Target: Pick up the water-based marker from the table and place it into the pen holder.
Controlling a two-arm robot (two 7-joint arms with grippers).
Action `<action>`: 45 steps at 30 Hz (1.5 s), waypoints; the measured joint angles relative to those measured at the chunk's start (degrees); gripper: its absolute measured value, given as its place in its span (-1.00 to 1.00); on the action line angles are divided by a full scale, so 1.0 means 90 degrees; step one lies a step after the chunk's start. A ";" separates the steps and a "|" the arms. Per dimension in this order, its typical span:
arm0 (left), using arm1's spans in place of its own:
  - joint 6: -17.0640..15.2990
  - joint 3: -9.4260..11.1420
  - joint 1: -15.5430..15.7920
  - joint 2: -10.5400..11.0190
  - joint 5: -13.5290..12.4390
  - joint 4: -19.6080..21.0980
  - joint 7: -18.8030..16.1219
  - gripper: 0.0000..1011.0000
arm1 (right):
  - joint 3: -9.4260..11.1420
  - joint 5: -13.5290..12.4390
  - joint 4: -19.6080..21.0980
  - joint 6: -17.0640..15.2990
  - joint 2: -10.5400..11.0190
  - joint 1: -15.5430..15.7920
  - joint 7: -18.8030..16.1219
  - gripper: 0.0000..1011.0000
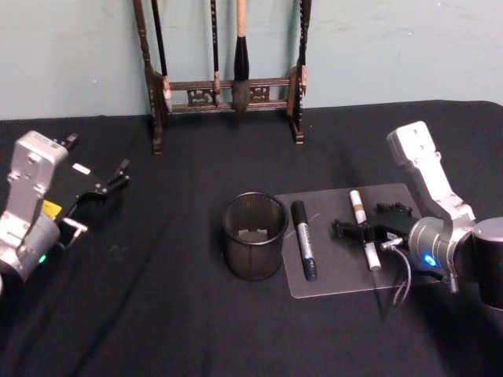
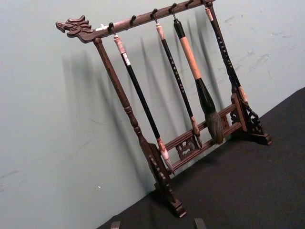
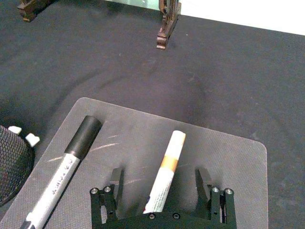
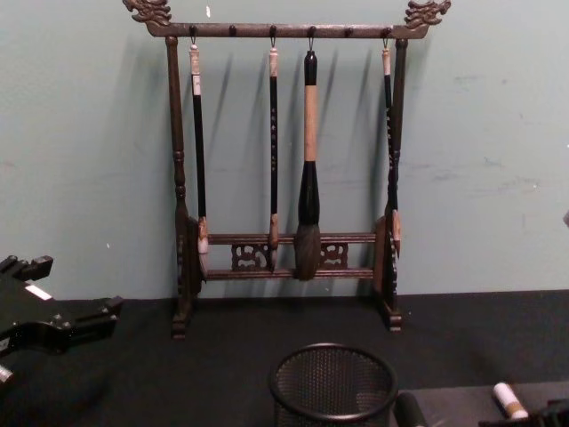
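Right gripper (image 1: pixel 364 228) is down at the grey mat (image 1: pixel 338 275), fingers (image 3: pixel 116 177) spread wide on either side of the white marker (image 1: pixel 358 206). In the right wrist view the gripper (image 3: pixel 159 176) has a clear gap on both sides of the marker (image 3: pixel 169 160), so it isn't pinching anything. That marker is a slim round white stick with an orange-brown band near the far end. It lies flat on the mat, well off to the right of the pen holder (image 1: pixel 236 251).

The holder is a round cup of fine black wire mesh with a solid smooth rim. It stands upright on the black cloth (image 1: pixel 157 314), just off the mat's left edge. From the chest camera you can see right through the mesh (image 4: pixel 302 400).

The mat is a thin flat sheet with rounded corners, a bit scuffed, with pale scratch lines (image 3: pixel 228 162). A second, fatter marker (image 1: pixel 303 239) also lies on it, between the holder and the white one. It has a matte black cap and a grey printed barrel (image 3: pixel 71 162).

Left gripper (image 1: pixel 114 179) sits off at the left side of the table, well away from all this, with its fingertips (image 2: pixel 199 222) apart and nothing between them.

At the back, against the pale green wall, stands a dark turned-wood brush rack (image 4: pixel 178 178). It has carved dragon-head ends, and four brushes hang from the top bar, one with a fat bristle head (image 4: pixel 308 240).
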State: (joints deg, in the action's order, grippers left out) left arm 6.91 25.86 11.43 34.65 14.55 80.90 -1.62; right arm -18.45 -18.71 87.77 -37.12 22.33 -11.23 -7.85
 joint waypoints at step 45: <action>0.0000 0.0000 0.0000 0.0000 0.0000 0.0000 0.0000 0.98 | 0.0101 0.0452 -0.0027 0.0060 -0.0139 0.0092 -0.0219 0.76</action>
State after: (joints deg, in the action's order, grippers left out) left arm 6.91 25.86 11.43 34.65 14.55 80.90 -1.62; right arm -17.54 -14.65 87.53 -36.59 21.07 -10.41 -9.82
